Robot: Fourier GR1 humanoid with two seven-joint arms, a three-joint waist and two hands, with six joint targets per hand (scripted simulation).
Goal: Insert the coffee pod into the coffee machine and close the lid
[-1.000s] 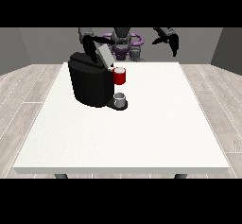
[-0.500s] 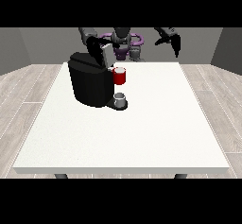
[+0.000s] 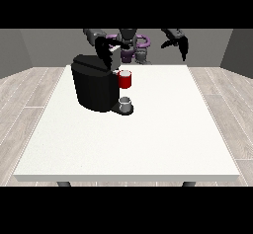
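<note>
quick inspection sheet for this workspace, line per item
surface: white table, large bare area in front of and beside the machine
job's things: black coffee machine toward the table's far left in the view; red pod holder at its front; small grey cup on the base below it; coffee pod itself not made out
clutter: nothing seen
hands: hand at the view's left over the machine's top, fingers pointing down; hand at the view's right raised off the table, holding nothing
cables: nothing seen
surroundings: grey walls, wood-plank floor
</note>
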